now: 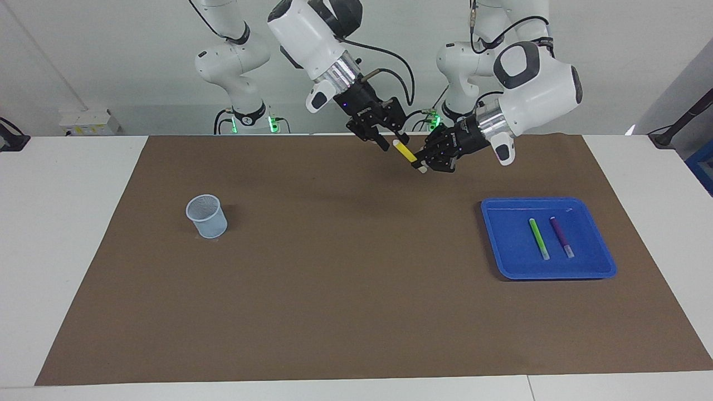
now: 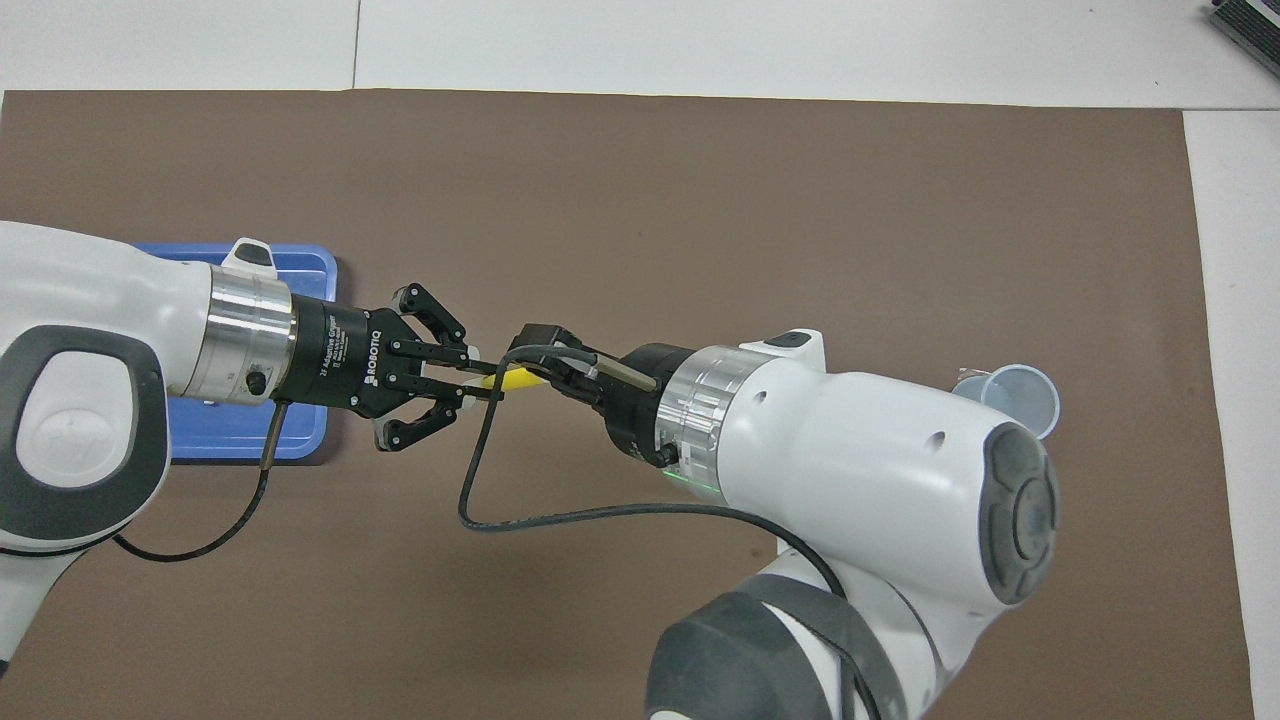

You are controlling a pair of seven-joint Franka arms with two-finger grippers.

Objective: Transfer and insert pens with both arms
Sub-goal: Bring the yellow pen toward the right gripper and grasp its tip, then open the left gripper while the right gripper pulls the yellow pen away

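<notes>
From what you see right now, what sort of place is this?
Probably a robotics lab: two white arms mounted at a table with a brown mat, handing over a yellow pen near a blue tray.

Lighting was bright, even and diffuse, evidently from overhead. Shadows on the brown mat were soft: a faint one beside the cup, a narrow dark one along the blue tray edge. Mild glare marked the tray rim and the white arm shells. Both views were sharp, without noticeable blur or edge distortion.
</notes>
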